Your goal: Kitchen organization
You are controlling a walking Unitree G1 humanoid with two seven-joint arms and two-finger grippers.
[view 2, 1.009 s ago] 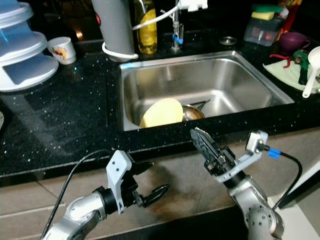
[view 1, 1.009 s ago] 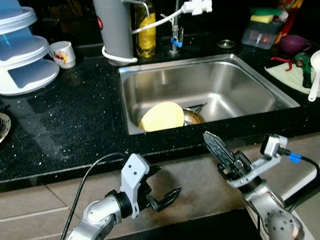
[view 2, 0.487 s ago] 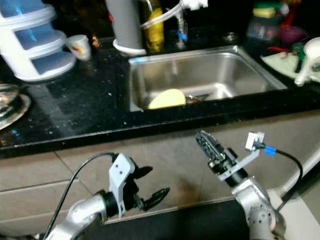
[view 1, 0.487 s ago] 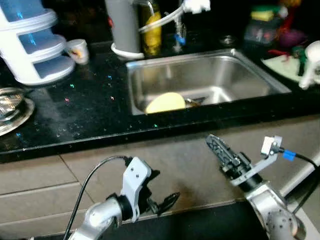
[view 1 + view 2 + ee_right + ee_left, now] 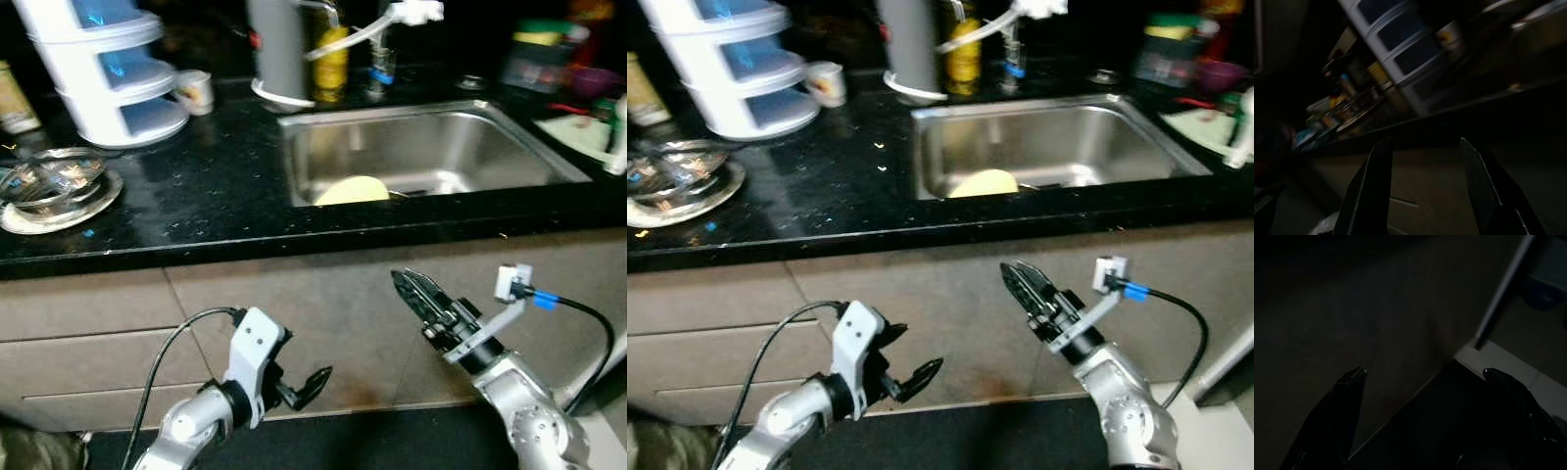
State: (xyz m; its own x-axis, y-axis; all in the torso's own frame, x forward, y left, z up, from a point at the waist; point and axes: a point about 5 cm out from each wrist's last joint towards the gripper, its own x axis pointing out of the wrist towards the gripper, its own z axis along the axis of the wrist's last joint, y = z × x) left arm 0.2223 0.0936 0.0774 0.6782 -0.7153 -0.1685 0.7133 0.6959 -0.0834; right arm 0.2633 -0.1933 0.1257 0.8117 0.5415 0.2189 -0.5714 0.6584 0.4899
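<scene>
A yellow plate leans inside the stainless sink, set in a black speckled counter. At the counter's left end a metal bowl rests on a plate. Both my grippers hang below the counter edge, in front of the grey cabinet fronts. My left gripper is open and holds nothing; the left wrist view shows its fingertips wide apart over a dark floor. My right gripper points up toward the counter and is open and empty, as the right wrist view also shows.
A white drawer tower and a small cup stand at the back left. A grey cylinder, a yellow bottle and the faucet line the back of the sink. Containers and a white cloth lie at the right.
The whole view has shifted: the counter now sits farther off and more of its left end shows, so the camera moved back. Both grippers stay low and open.
</scene>
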